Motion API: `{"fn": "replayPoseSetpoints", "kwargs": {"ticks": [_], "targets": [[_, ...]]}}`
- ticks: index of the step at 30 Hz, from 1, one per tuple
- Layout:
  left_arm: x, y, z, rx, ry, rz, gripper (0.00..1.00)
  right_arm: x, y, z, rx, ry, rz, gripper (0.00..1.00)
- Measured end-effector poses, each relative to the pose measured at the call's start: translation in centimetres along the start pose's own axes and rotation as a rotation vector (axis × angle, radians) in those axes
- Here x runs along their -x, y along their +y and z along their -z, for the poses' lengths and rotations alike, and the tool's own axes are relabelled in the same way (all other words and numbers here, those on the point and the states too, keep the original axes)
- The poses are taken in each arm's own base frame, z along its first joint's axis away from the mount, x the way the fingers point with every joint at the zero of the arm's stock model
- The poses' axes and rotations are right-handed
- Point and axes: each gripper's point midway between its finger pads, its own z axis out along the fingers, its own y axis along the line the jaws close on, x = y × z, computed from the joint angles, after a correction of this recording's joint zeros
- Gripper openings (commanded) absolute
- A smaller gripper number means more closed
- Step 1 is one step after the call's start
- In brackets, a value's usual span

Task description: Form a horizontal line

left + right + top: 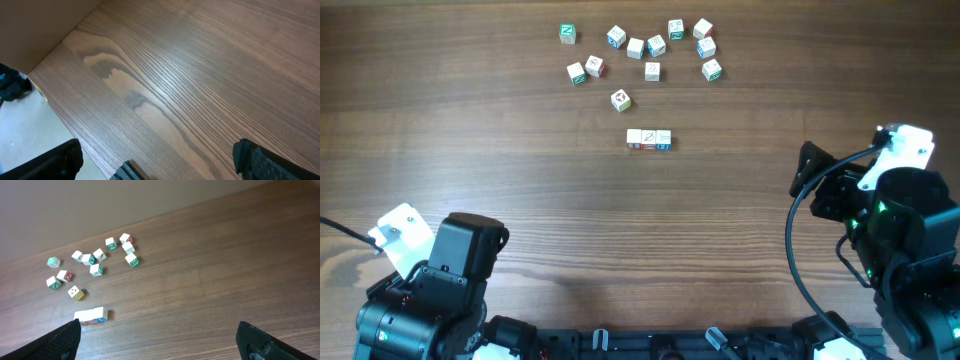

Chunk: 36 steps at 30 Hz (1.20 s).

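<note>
The horizontal line is a short row of small white lettered cubes touching edge to edge near the table's middle; the right wrist view shows the horizontal line at lower left. My left gripper is open over bare wood near the table's left front corner. My right gripper is open too, well back from the row, with nothing between its fingers. In the overhead view the left arm sits at the front left and the right arm at the right.
Several loose white cubes lie scattered behind the row, seen also as loose cubes in the right wrist view. One cube lies alone just behind the row. The table edge and the floor show beyond it at left.
</note>
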Motion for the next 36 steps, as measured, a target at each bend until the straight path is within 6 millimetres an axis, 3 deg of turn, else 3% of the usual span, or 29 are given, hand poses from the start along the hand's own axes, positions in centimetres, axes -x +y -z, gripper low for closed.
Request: {"fn": "replayPoseSetpoints", "kwargs": {"ticks": [10, 20, 23, 29, 36], "targets": [[0.0, 0.0, 0.0, 0.000, 0.000, 0.006, 1.00, 0.0, -0.1, 0.3, 0.004, -0.007, -0.002, 1.00], [0.0, 0.0, 0.0, -0.001, 0.001, 0.006, 1.00, 1.6, -1.6, 7.5, 0.100, -0.228, -0.071, 1.00], [0.0, 0.0, 0.0, -0.001, 0.001, 0.006, 1.00, 1.5, -3.0, 9.6, 0.089, -0.290, -0.102, 1.00], [0.0, 0.0, 0.0, -0.002, 0.002, 0.006, 1.00, -0.6, -5.2, 10.2, 0.039, -0.346, -0.136, 1.00], [-0.1, 0.0, 0.0, -0.003, 0.003, 0.006, 1.00, 2.0, -5.7, 10.6, 0.126, -0.713, -0.301, 1.00]]}}
